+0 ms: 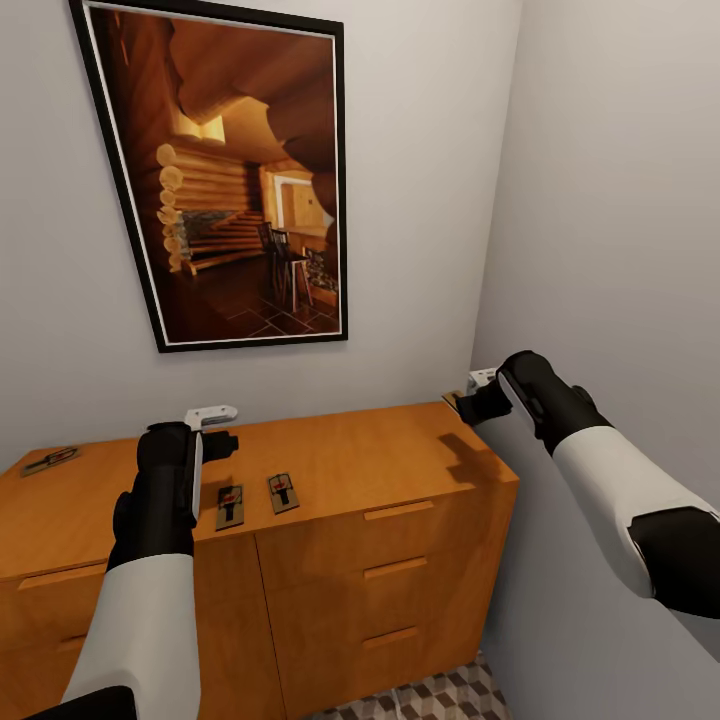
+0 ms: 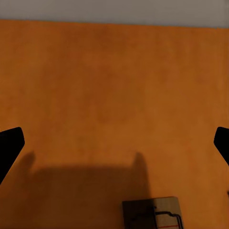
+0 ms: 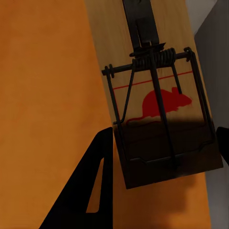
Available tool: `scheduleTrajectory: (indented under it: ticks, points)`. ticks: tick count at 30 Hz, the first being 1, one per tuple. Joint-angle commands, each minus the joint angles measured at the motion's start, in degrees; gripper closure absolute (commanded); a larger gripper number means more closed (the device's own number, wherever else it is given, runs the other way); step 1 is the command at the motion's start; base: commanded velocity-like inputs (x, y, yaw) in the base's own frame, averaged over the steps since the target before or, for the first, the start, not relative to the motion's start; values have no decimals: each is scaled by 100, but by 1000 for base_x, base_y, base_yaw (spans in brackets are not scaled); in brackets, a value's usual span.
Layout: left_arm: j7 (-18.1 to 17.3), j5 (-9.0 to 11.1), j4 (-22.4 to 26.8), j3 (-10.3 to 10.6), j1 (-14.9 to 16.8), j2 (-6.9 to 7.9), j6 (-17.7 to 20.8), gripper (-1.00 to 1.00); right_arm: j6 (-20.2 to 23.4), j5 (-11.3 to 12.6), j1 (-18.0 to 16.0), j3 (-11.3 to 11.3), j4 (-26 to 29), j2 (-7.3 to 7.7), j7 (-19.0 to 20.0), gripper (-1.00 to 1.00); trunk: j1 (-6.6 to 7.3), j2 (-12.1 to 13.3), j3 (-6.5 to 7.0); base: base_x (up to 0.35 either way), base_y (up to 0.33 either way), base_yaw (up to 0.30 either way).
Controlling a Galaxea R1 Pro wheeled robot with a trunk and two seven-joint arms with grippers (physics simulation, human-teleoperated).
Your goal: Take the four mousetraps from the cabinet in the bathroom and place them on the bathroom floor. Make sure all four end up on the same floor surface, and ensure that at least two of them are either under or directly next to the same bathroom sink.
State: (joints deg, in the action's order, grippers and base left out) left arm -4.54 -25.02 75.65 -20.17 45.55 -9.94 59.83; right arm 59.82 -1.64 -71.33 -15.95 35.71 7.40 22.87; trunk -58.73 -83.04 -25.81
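The orange-brown cabinet (image 1: 340,470) stands against the wall. Three mousetraps lie on its top: one at the far left (image 1: 50,460) and two side by side (image 1: 230,506) (image 1: 283,492) near the front edge. My left gripper (image 1: 215,432) hovers open just behind that pair; in the left wrist view (image 2: 117,148) its fingers are spread wide over bare wood, with one trap's end (image 2: 152,214) at the frame's edge. My right gripper (image 1: 478,397) is at the back right corner. Its fingers (image 3: 95,186) sit against both long edges of a fourth mousetrap (image 3: 157,105) printed with a red mouse.
A large framed picture (image 1: 225,170) of a log interior hangs on the wall above the cabinet. A grey side wall (image 1: 620,220) closes in tightly on the right. A patch of cube-patterned floor (image 1: 440,695) shows below the cabinet's right front.
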Motion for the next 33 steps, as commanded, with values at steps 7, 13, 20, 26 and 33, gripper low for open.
scheduleTrajectory:
  ticks: [7, 13, 20, 26, 33]
  points:
    - [-51, -47, 6, -28, 6, -6, 17, -100, 18, -4, -5, -29, 6, 7, -43, 100, 0, -4, -7, 0, 0, 0]
    - [-53, -47, 20, -31, 6, -6, 17, -100, 18, -3, -5, -30, 6, 0, -72, 100, 0, -4, -7, 0, 0, 0]
    - [-54, -52, 36, -37, 6, -6, 17, -100, 18, -3, -5, -31, 6, -1, -80, 100, 0, -4, -7, -139, -53, 0]
    - [-54, -55, 44, -39, 6, -6, 17, -100, 18, 5, -4, -31, 6, -6, -81, 100, 0, -4, -7, -111, -50, 0]
    - [-54, -63, 39, -46, 6, -6, 17, -100, 18, 6, -5, -29, 6, -37, -81, 100, 0, -4, -7, -15, -7, 0]
